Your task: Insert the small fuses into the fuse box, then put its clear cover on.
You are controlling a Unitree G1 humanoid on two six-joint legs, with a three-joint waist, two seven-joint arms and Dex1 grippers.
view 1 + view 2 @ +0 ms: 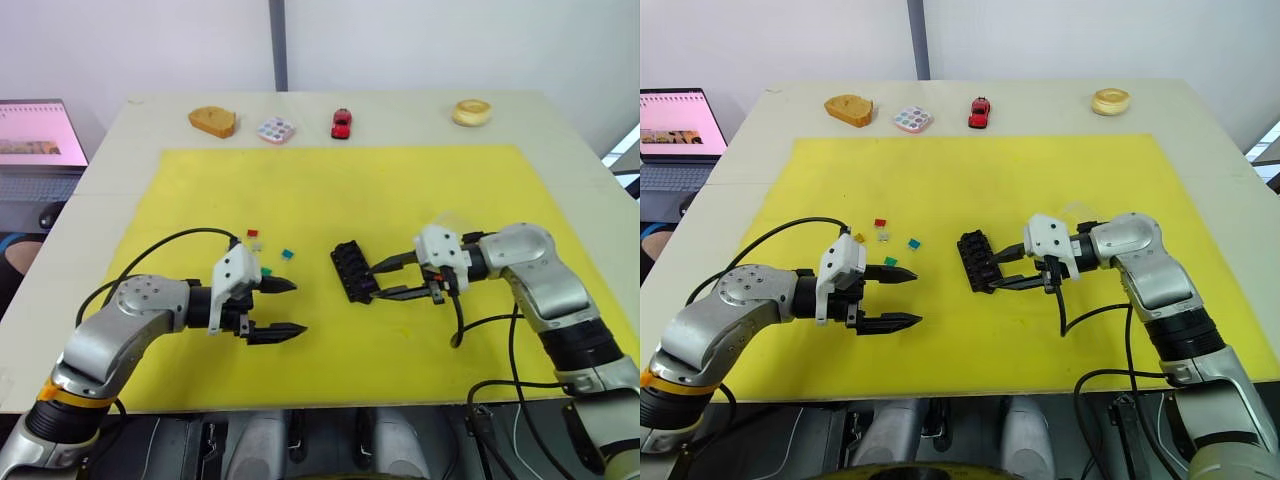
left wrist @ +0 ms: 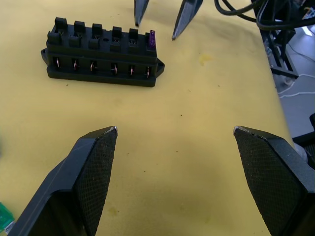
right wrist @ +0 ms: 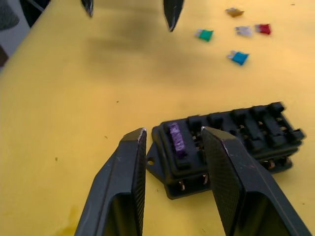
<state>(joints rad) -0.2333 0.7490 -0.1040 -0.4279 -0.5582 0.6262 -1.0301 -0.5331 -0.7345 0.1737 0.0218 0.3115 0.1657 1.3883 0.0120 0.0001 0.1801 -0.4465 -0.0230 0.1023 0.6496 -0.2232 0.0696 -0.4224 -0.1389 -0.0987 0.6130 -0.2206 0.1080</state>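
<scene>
The black fuse box (image 1: 351, 268) lies mid-mat, with a purple fuse (image 3: 176, 139) seated in its end slot. My right gripper (image 1: 376, 282) is open, its fingers straddling that end of the box and holding nothing. Loose small fuses lie left of the box: red (image 1: 880, 223), grey (image 1: 883, 236), orange (image 1: 859, 238), teal (image 1: 913, 243) and green (image 1: 890, 261). My left gripper (image 1: 299, 307) is open and empty, just right of the green fuse and pointing at the box (image 2: 101, 59). A faint transparent shape, likely the clear cover (image 1: 450, 220), lies behind my right wrist, partly hidden.
The fuse box and fuses sit on a yellow mat (image 1: 350, 190) on a pale table. Along the far edge are a bread piece (image 1: 212, 121), a dotted tray (image 1: 276, 130), a red toy car (image 1: 341, 123) and a bun (image 1: 471, 111). A laptop (image 1: 35, 135) stands off the table's left.
</scene>
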